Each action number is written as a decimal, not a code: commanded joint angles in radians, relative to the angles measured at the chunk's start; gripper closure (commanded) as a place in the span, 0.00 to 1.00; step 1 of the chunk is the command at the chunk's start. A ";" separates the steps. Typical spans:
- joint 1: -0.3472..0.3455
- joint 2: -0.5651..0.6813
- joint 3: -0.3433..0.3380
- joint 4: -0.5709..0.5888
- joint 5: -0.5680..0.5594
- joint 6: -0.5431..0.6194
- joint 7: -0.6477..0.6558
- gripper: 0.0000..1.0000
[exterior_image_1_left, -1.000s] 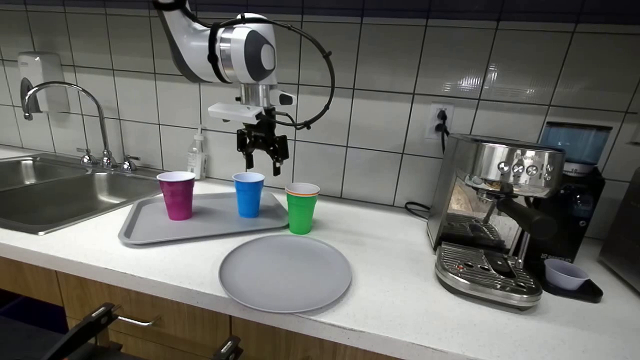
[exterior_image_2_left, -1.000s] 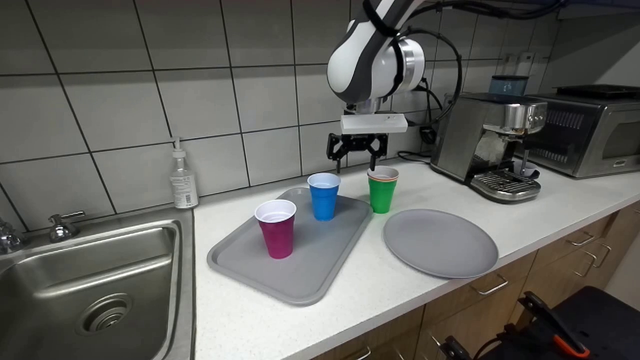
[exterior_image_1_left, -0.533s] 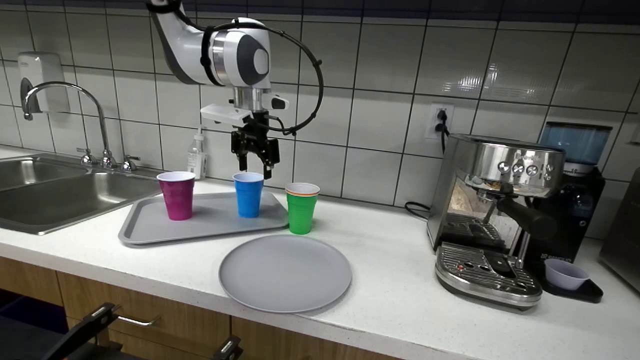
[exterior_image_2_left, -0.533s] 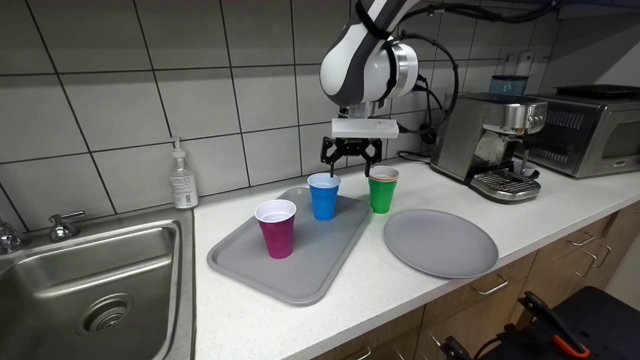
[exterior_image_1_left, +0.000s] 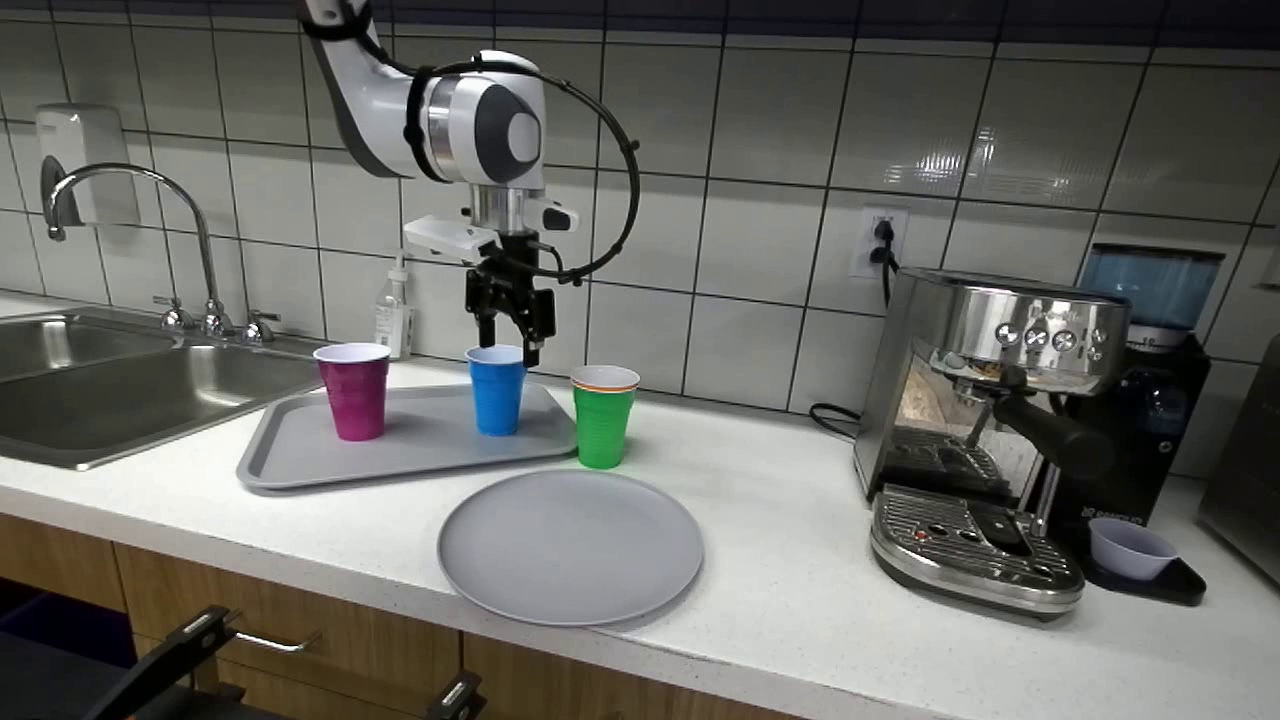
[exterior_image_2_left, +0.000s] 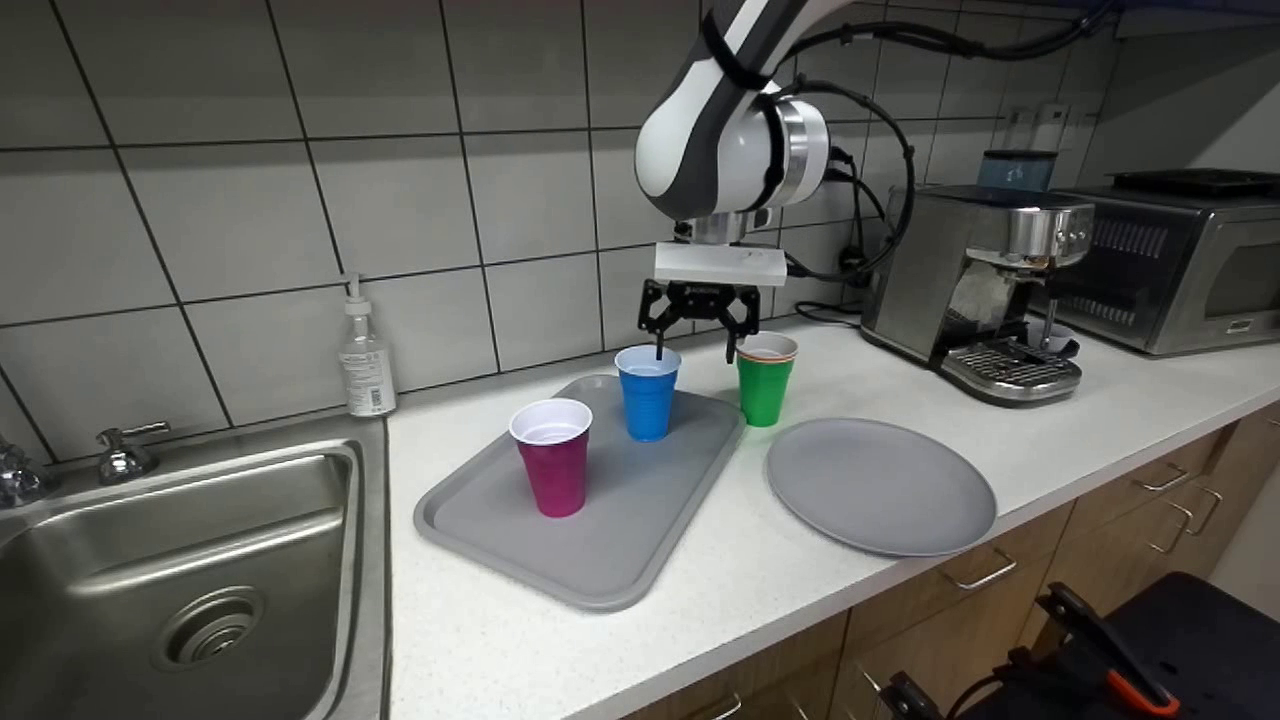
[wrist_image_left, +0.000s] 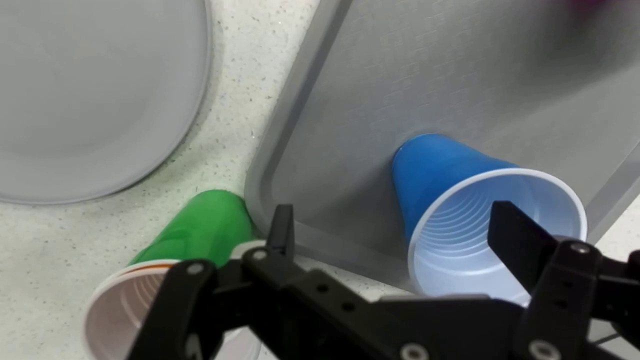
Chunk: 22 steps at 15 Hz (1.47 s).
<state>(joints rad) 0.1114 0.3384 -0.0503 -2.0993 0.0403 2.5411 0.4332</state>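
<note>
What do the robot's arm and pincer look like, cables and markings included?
The rounded, glossy white arm carries a dark grey panel, a shiny silver metal band and black straps. A thin black cable loops outside it. Below a flat white rectangular box is the angular black pincer, with two slim, straight fingers and round silver screws. Any markings are too small to read.

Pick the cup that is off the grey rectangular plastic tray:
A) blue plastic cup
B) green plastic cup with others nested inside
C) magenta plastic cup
B: in both exterior views, the green plastic cup stands on the white countertop beside the grey rectangular plastic tray, which bears the magenta plastic cup and blue plastic cup.
</note>
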 joint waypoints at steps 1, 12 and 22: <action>0.000 0.032 0.003 0.054 0.021 -0.018 0.032 0.00; 0.028 0.131 -0.006 0.150 0.014 -0.035 0.082 0.00; 0.033 0.133 -0.011 0.148 0.011 -0.025 0.078 0.90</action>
<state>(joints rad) 0.1343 0.4679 -0.0523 -1.9733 0.0467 2.5392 0.4932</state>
